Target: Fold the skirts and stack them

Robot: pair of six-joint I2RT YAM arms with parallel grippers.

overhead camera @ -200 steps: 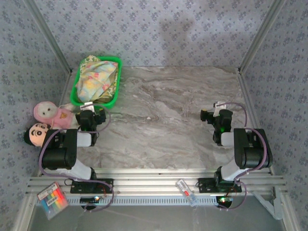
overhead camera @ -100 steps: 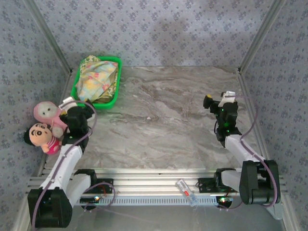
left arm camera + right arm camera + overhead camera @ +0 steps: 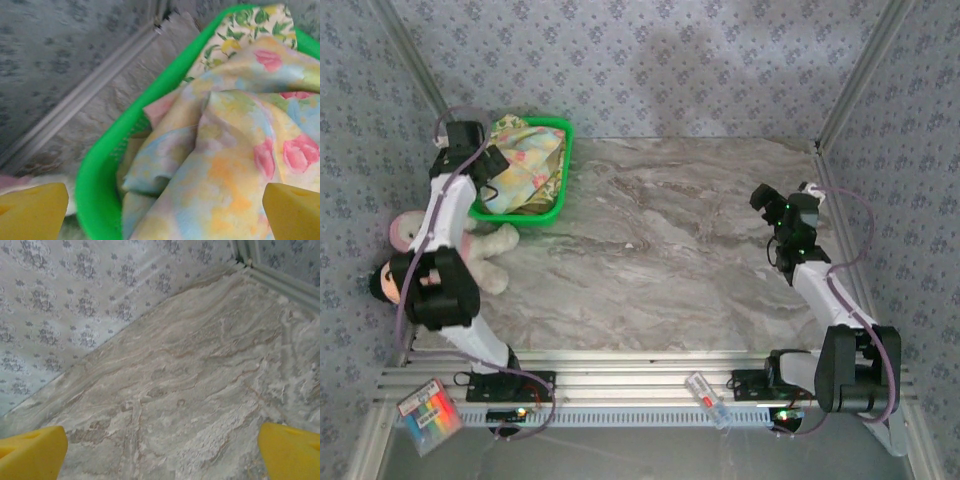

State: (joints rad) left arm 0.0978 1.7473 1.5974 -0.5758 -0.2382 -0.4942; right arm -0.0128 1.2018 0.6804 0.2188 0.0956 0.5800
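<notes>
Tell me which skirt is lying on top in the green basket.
The pastel pink-yellow-blue skirt; the yellow-green floral skirt just peeks out from beneath it.

Blue-grey floral-papered walls [image 3: 650, 60] enclose a grey marble-patterned tabletop [image 3: 660, 250], with pale metal posts [image 3: 858, 75] in the back corners.

Worktop [image 3: 670, 250]: a flat top that looks like grey and brown stone, with wavy lines all over it. Walls with small flower shapes stand along its far, left and right edges.
Green basket [image 3: 564, 165]: sits right on the worktop in the far left corner. It is made of bright green plastic.
Plush dolls [image 3: 388, 282]: two soft dolls lie close together at the left edge, nearer than the basket. One is pink. One has black hair. A cream, fluffy part lies on the stone.
</notes>
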